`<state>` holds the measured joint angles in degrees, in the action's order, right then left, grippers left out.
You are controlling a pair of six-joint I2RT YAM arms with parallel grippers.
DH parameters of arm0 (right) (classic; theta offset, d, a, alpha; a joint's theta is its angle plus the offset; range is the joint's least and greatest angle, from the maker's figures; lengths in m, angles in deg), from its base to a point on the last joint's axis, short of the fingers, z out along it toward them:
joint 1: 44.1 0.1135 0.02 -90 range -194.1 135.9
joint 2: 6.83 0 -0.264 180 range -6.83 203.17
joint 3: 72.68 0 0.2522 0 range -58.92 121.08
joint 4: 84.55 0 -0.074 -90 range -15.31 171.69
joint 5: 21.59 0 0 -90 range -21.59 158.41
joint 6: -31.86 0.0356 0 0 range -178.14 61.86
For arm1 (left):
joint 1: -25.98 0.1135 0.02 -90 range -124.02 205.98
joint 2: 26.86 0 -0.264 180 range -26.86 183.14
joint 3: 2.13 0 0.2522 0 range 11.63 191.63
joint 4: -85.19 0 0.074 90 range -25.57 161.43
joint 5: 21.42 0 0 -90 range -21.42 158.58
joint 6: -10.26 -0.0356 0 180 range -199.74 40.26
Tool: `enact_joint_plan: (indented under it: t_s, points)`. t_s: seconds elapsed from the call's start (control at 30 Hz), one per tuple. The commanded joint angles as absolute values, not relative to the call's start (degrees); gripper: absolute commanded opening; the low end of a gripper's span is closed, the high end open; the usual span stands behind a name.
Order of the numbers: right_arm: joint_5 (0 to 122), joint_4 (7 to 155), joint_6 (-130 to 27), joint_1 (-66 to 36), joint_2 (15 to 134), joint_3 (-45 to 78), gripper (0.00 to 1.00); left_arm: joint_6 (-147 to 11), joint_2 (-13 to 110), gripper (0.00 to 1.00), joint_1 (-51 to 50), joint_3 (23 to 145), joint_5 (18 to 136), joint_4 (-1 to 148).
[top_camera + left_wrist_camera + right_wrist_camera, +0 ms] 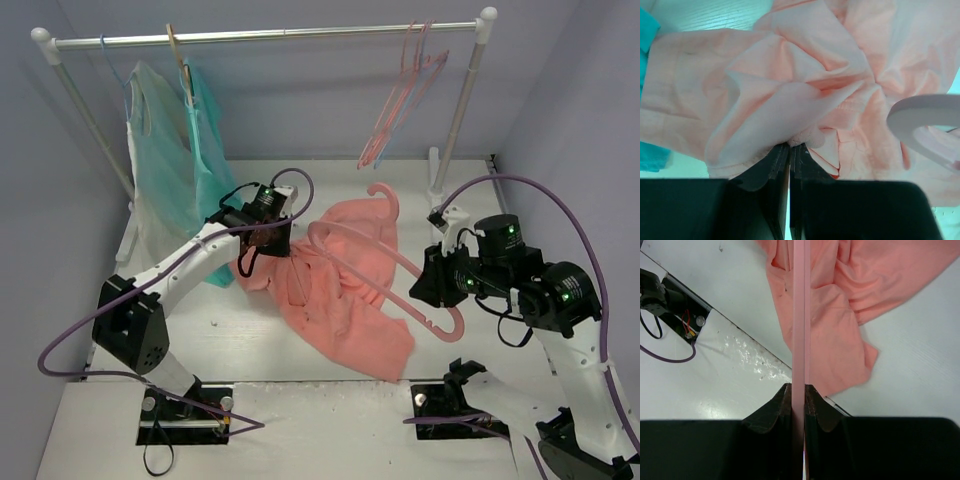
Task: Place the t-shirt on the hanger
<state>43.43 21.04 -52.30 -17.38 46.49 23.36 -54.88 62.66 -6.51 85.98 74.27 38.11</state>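
Your left gripper (790,148) is pinched tight on a bunched fold of the t-shirt (790,95), which sits crumpled on the table (240,345) right at its tips. Your right gripper (798,388) is clamped on the hanger (799,315), whose frame reaches across the shirt.

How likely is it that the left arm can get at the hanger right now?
Probably not yet: the left gripper is shut on bunched t-shirt fabric and would have to let go. Otherwise the hanger is close by, nothing between, its far end in the right gripper.
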Motion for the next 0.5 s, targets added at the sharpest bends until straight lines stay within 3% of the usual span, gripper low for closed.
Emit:
enact_joint_plan:
  t_s: [0.0,0.33,0.47]
  points:
    - [41.42,24.12,-53.05,-16.94,46.17,22.04,0.0,-58.04,63.67,0.0,-6.63,89.24,77.71,33.82]
    - [41.16,24.12,-53.22,-16.85,45.38,20.36,0.0,-55.84,61.3,0.16,-6.63,81.24,77.98,37.24]
    - [40.98,24.38,-53.22,-16.5,45.55,19.83,0.0,-55.66,61.21,0.18,-6.63,80.18,77.54,38.47]
